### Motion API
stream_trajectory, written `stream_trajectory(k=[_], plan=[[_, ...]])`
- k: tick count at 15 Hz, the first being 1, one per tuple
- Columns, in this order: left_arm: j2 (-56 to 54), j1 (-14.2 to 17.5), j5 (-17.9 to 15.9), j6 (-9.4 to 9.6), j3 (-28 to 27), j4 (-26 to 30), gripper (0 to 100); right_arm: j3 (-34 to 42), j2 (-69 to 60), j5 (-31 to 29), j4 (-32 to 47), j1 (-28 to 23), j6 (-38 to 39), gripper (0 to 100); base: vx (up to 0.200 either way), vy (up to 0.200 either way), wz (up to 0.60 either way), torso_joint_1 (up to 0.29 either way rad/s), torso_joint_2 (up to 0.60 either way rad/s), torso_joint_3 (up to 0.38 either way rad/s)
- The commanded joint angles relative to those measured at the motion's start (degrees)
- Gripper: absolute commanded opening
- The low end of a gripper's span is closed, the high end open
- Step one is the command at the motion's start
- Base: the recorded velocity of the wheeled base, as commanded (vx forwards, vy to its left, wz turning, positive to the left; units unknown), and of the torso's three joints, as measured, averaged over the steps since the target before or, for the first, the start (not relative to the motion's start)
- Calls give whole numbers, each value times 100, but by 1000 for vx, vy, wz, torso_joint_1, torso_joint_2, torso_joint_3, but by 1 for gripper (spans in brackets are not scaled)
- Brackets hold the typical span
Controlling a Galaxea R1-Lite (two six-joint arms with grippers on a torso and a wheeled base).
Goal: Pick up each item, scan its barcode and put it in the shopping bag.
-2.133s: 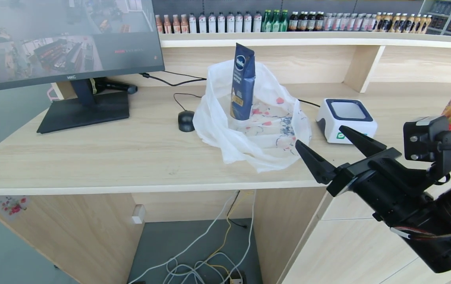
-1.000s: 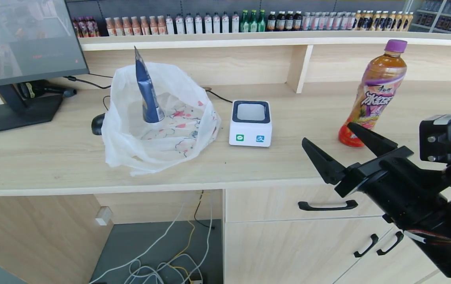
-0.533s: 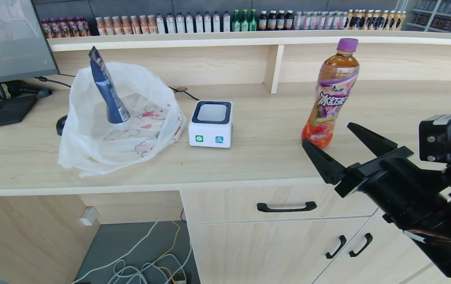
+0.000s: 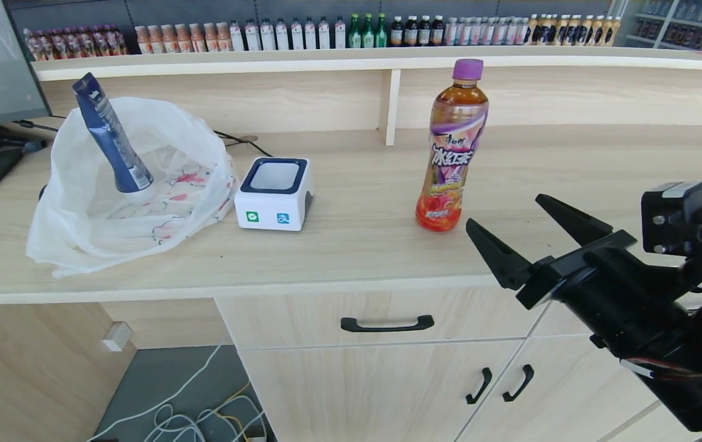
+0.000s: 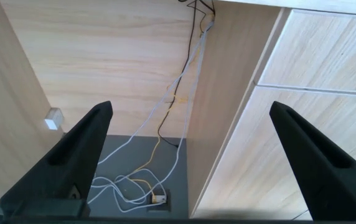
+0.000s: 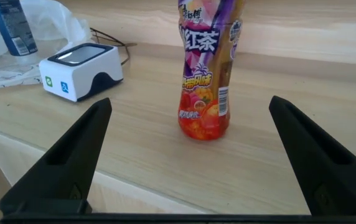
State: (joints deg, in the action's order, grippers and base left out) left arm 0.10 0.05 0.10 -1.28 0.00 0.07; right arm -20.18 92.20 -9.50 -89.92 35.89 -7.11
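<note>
Progress is judged partial: a tube (image 4: pixel 111 144) is lodged in the bag (image 4: pixel 68 227) left of the scanner (image 4: pixel 274 193), while the bottle (image 4: pixel 455 147), upright on the table (image 4: pixel 357 258) to the scanner's right, is faced by the open, empty right pincer (image 4: pixel 505 211).

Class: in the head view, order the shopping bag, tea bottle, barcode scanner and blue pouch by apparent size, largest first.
1. shopping bag
2. tea bottle
3. barcode scanner and blue pouch: too alike to rank, since the pouch looks taller and the scanner wider.
</note>
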Motion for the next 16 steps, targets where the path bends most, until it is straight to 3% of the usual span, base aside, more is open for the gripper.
stream_trajectory(k=[1, 7, 10, 16], plan=[[-1, 4, -1, 31, 0, -7, 100, 22, 79, 0, -8, -3, -1, 100, 0, 0, 0, 0, 0, 0], [-1, 4, -1, 58, 0, -7, 100, 22, 255, -70, -8, -3, -19, 100, 0, 0, 0, 0, 0, 0], [-1, 4, -1, 58, 0, -7, 100, -479, 510, -175, -8, -3, -28, 100, 0, 0, 0, 0, 0, 0], [-1, 4, -1, 66, 0, -7, 100, -1744, 527, -307, 1468, -3, -19, 100, 0, 0, 0, 0, 0, 0]])
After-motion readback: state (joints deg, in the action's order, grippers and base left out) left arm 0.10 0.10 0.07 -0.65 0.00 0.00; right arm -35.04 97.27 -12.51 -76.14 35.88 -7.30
